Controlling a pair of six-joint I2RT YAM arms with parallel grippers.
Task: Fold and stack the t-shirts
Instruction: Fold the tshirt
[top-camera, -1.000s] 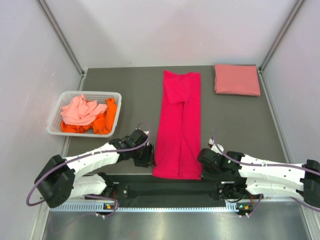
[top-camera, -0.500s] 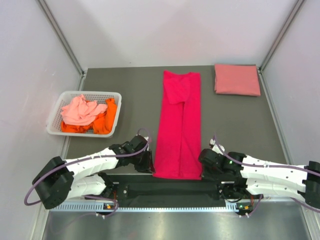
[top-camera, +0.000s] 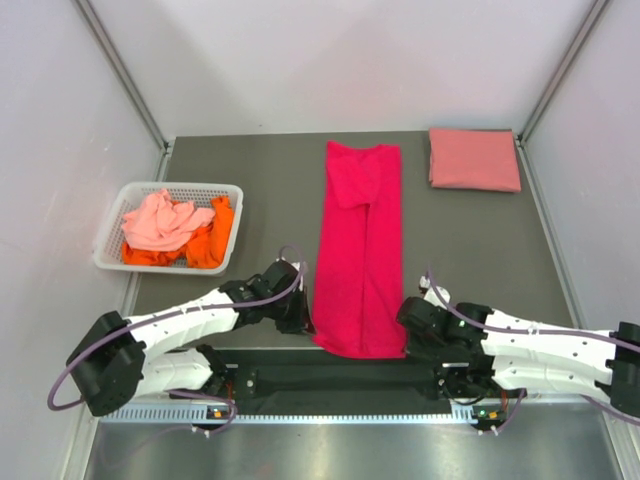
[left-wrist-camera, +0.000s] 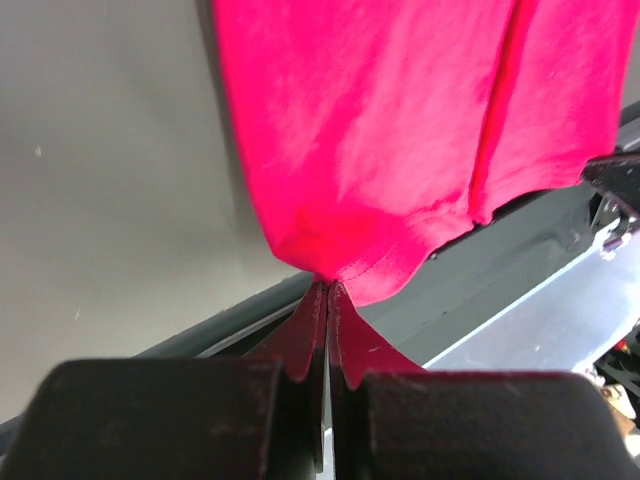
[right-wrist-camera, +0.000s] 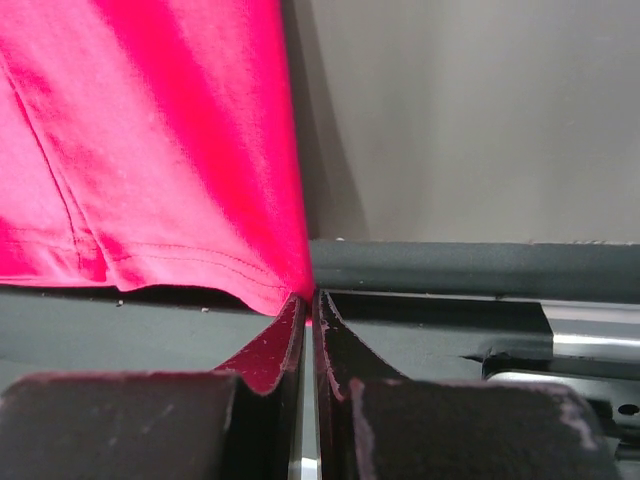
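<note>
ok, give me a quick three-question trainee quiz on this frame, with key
1. True or false: the left gripper and the right gripper are each shut on a near corner of the magenta shirt.
2. How many shirts show in the white basket, and in what colours?
3. Where is the folded salmon shirt? A: in the basket. B: at the far right corner of the table. C: under the magenta shirt.
Key: 1 true. 2 two, a pale coral shirt and an orange shirt. 3 B.
</note>
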